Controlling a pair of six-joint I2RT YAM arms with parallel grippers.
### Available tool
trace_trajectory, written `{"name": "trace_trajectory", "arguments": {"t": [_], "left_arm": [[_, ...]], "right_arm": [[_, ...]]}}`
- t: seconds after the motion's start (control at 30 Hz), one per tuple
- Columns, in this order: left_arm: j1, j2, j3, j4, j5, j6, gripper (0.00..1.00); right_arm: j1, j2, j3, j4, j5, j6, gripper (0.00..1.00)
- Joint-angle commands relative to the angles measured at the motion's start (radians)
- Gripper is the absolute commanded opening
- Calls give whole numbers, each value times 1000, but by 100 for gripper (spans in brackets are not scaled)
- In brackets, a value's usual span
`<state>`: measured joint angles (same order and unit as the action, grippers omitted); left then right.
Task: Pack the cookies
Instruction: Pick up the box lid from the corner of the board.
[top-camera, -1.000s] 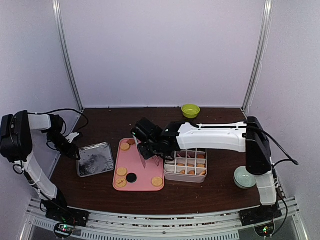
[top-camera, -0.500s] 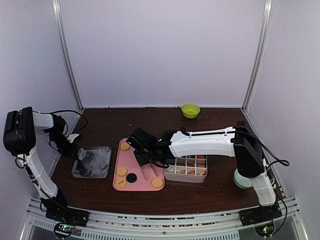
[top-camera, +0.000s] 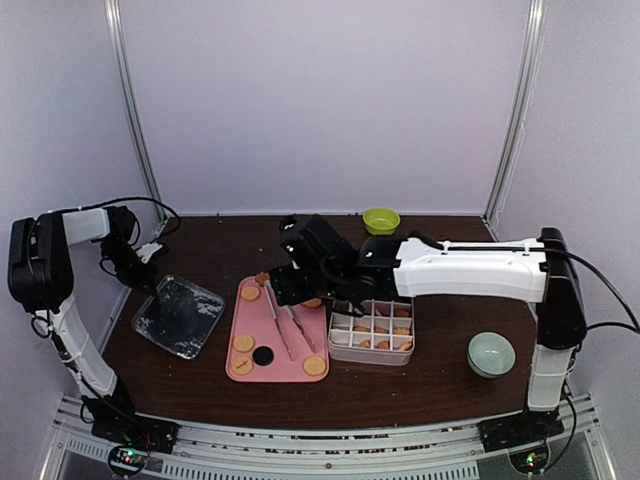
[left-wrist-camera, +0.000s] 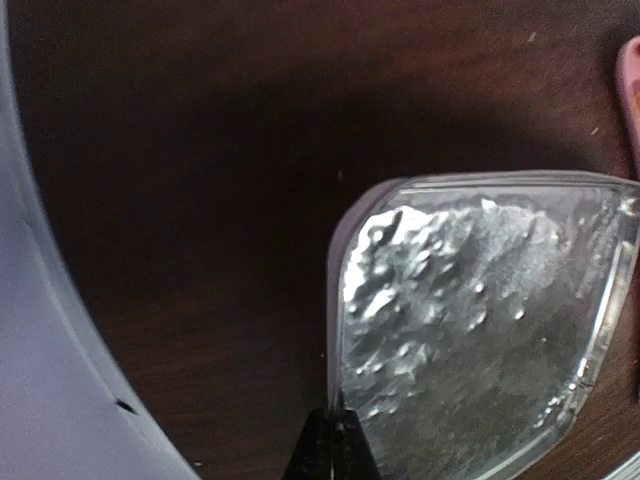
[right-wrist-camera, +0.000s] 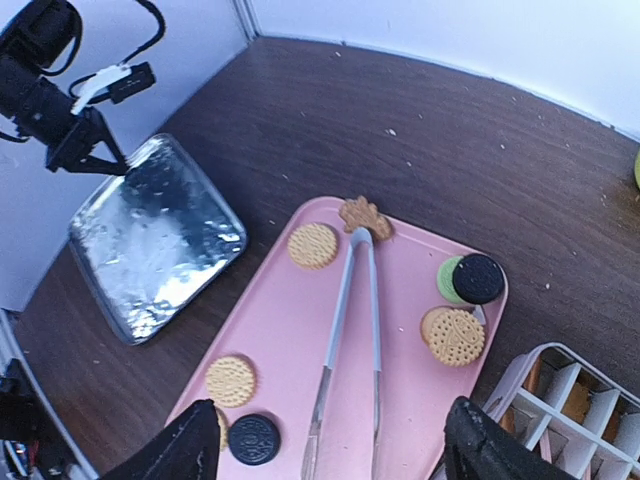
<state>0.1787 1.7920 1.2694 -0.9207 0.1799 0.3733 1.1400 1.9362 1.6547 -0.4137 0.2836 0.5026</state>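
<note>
Right gripper (right-wrist-camera: 332, 415) hangs released above tongs (right-wrist-camera: 345, 300) lying on the pink tray (right-wrist-camera: 400, 300) mid-bench; loose cookies (right-wrist-camera: 313, 245) wait there, others fill the divided box (top-camera: 370, 352); left gripper (left-wrist-camera: 335, 445) is clenched on a silvery tray (top-camera: 178, 316) near the left edge; packing seems midway; next likely needs the tongs regrasped.

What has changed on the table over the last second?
The right gripper let go of the metal tongs, which it held upright; they now lie flat on the pink tray, and the open gripper has lifted away. The left gripper closed on a corner of the silver tray and swung it askew. The cookies and the divided box stayed put.
</note>
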Motion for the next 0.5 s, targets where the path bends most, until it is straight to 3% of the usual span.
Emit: {"name": "trace_trajectory", "arguments": {"t": [0.0,0.23,0.47], "left_arm": [[-80,-177,169,-65,-8,22,0],[-253,-318,384,-139,59,-70,0],[-298,-332,509,-219,208,-153,0]], "right_arm": [[-16,-118,-92,167,-135,36,80],[-30,-207,-241,448,-324,152,87],[-33,-219,-316,657,-451,206,86]]}}
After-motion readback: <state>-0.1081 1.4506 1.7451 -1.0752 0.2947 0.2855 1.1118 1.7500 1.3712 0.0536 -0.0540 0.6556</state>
